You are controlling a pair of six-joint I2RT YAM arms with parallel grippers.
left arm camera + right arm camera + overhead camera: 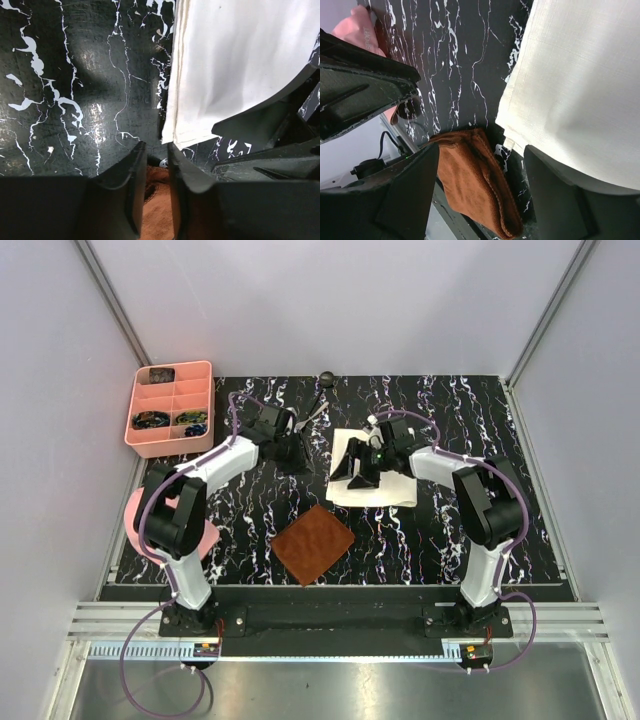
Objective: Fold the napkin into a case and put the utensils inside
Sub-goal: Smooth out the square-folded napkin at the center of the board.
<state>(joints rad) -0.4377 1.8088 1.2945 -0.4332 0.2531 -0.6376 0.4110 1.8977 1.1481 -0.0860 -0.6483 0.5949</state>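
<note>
The cream-white napkin [385, 485] lies folded into a layered rectangle right of the table's centre, also seen in the left wrist view [235, 65] and the right wrist view [580, 75]. My right gripper [360, 472] hangs over its left edge, wide open [480, 160] and holding nothing; one finger [560, 195] is over the cloth's edge. My left gripper [292, 452] is just left of the napkin, with its jaws [155, 150] a narrow gap apart and nothing between them. A dark spoon [326, 380] and a grey fork [313, 417] lie behind the left gripper.
A brown textured mat [313, 543] lies in front of the napkin and shows under both grippers [475, 185]. A pink compartment tray [170, 408] stands at the back left. A pink baseball cap [135, 520] sits at the left edge, partly hidden by the left arm.
</note>
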